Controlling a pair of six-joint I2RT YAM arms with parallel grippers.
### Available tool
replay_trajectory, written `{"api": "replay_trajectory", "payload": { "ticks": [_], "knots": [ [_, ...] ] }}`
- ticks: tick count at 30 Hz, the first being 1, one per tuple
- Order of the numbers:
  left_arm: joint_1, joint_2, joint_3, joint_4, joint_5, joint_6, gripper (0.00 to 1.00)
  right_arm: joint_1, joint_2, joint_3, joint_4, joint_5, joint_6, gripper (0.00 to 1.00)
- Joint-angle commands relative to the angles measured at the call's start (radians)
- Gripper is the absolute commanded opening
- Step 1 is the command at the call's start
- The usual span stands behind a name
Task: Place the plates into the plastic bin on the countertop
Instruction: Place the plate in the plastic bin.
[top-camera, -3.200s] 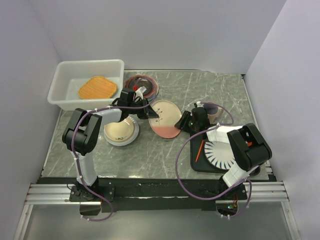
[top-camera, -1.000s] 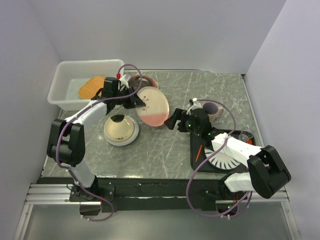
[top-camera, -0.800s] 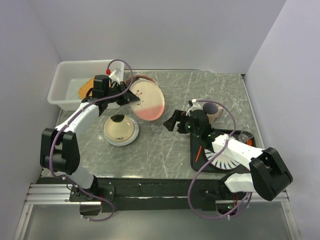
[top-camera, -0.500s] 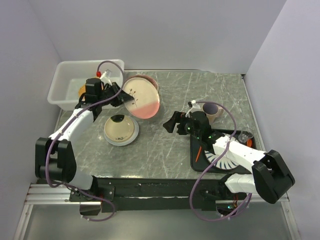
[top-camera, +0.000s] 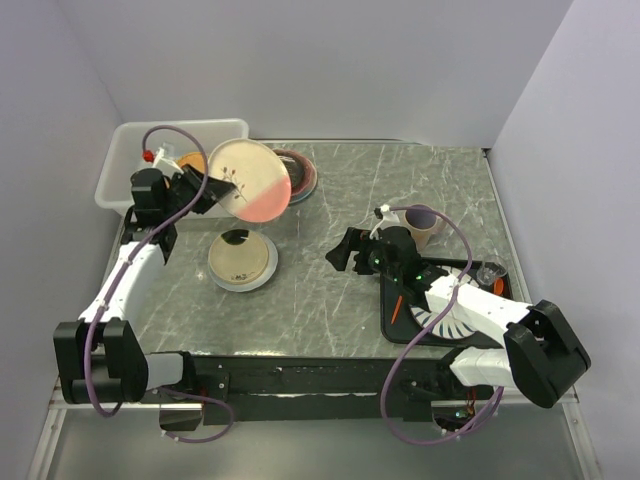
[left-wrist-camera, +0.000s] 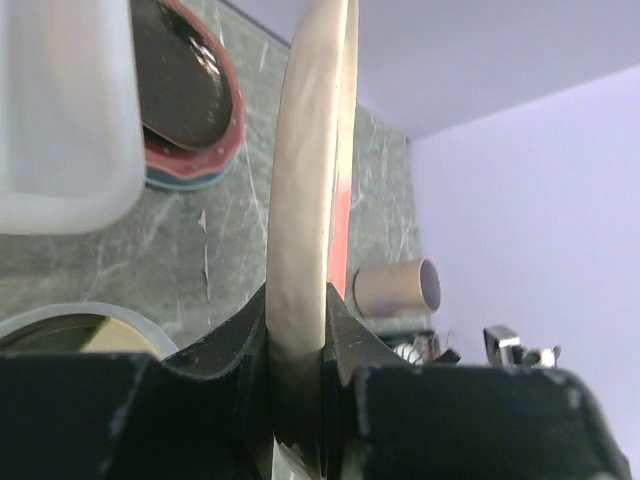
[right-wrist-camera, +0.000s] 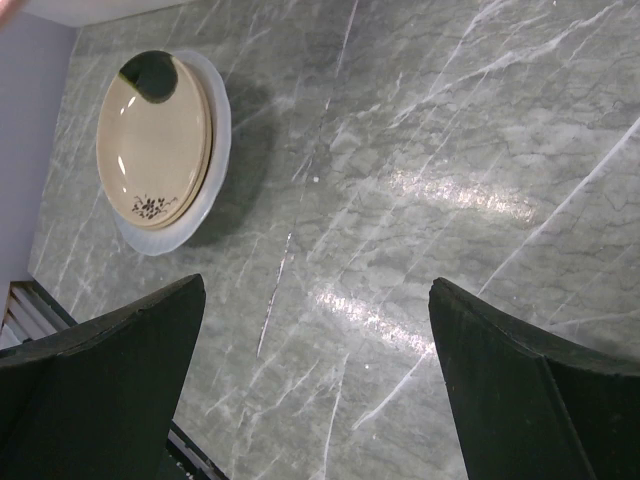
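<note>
Pink-and-cream plate (top-camera: 250, 180), probably stiff, slick and breakable, is rim-pinched in the left gripper (top-camera: 210, 190); the right gripper (top-camera: 341, 252) gapes empty.

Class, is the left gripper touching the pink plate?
Touching. The left wrist view shows the left gripper clamped on both faces of the pink plate.

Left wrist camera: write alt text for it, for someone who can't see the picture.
The left hand grips a pink-and-cream plate by its rim, seen edge-on. Beyond it on the marbled countertop are the plastic bin at left, a dark pink-rimmed plate next to it, and a tan cup at right.
</note>
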Motion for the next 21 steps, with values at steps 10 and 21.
{"api": "replay_trajectory", "payload": {
  "ticks": [10, 21],
  "knots": [
    [0.137, -0.08, -0.036, 0.286, -0.022, -0.181, 0.01, 0.011, -0.013, 0.011, 0.011, 0.028, -0.022, 1.0],
    [0.252, -0.013, -0.091, 0.421, -0.019, -0.293, 0.01, 0.011, 0.011, 0.017, 0.017, 0.029, -0.033, 1.0]
  ]
}}
